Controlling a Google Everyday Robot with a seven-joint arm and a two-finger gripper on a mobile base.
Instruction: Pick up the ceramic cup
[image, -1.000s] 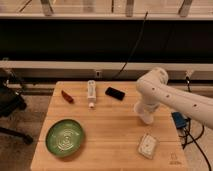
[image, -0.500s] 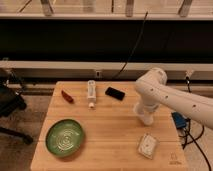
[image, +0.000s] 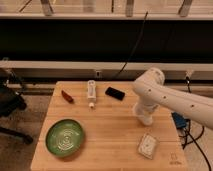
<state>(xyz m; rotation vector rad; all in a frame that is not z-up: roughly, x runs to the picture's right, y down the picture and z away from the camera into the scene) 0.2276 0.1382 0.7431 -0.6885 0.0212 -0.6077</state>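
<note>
Five loose things lie on the pale wooden worktop, with a dark office chair standing off its left edge. Farthest left, near the front left corner, sits the round green patterned bowl, just inside the left and front edges. Behind it, near the back edge, lies a small red object, well apart from the bowl. To its right a slim white tube-shaped item lies pointing front to back, and just right of that a flat black rectangular phone lies at a slant.

Bare wood fills the middle, between the bowl and the right-hand things.

Right of centre, the white robot arm reaches in from the right edge and bends straight down; its pincer hangs well above the worktop surface. Whether it is wide or narrow cannot be told. The small white ceramic cup cannot be told apart from the white lower end of the arm, so whether it sits at the pincer is unclear.

In front of the pincer, near the front right corner, lies a flat white rectangular box, turned slightly and apart from the arm.
</note>
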